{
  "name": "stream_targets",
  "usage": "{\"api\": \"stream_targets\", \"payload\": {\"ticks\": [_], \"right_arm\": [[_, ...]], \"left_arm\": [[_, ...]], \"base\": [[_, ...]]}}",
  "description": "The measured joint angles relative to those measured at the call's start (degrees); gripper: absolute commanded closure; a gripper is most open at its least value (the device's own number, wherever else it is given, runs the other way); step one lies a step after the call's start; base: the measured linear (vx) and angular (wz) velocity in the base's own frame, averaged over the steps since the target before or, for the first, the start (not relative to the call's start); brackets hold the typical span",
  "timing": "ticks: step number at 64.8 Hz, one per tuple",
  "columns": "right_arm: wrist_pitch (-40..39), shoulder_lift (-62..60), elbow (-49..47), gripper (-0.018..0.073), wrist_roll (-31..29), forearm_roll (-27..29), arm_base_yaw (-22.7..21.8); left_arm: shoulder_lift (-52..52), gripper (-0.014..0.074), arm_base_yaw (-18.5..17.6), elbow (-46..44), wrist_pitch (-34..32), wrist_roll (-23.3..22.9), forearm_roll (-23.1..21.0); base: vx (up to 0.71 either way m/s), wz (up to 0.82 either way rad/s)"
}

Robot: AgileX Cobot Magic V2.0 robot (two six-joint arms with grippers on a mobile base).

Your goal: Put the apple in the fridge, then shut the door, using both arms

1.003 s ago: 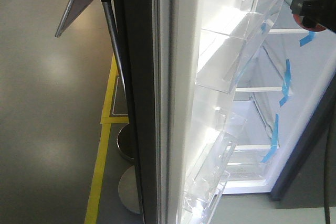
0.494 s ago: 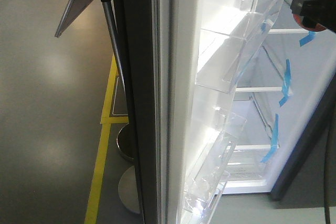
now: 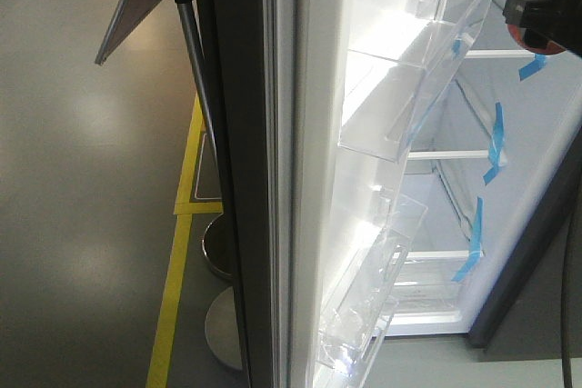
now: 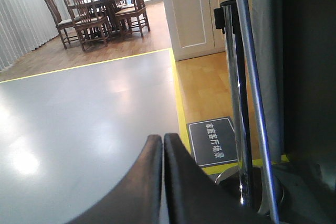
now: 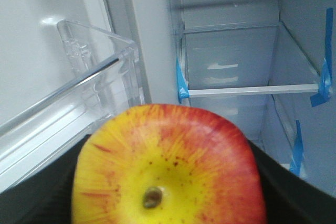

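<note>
Barely changed from a second earlier, the right gripper (image 3: 546, 14) had edged slightly toward 3 o'clock. The left gripper (image 4: 162, 139) hung over grey floor (image 4: 79, 129), fingers pressed together, holding nothing. In the front view, the door (image 3: 314, 179) stood open at centre, with the white fridge (image 3: 536, 170) interior at 3 o'clock. At 2 o'clock, the right gripper was clamped around the apple (image 5: 168, 166), facing the shelves (image 5: 252, 91).

Grey floor (image 4: 79, 119) with yellow line (image 4: 89, 65), wooden dining chairs (image 4: 79, 17), perhaps curtains (image 4: 21, 14) beyond.
</note>
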Motion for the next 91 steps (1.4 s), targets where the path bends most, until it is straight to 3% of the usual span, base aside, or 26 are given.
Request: {"api": "stream_targets", "payload": {"ticks": [67,77,91], "right_arm": [[-0.1,-1.78,0.06,0.0407,0.0,0.0,0.0],[-4.38,-6.3,0.06,0.0407,0.0,0.0,0.0],[-1.59,-7.22,-8.08,0.0407,-1.13,0.0,0.0]], "left_arm": [[0.0,0.0602,0.0,0.0,0.0,0.0,0.0],[0.0,0.0602,0.0,0.0,0.0,0.0,0.0],[0.0,0.0602,0.0,0.0,0.0,0.0,0.0]], "base": [[0.0,0.0],[0.0,0.0],[0.0,0.0]]}}
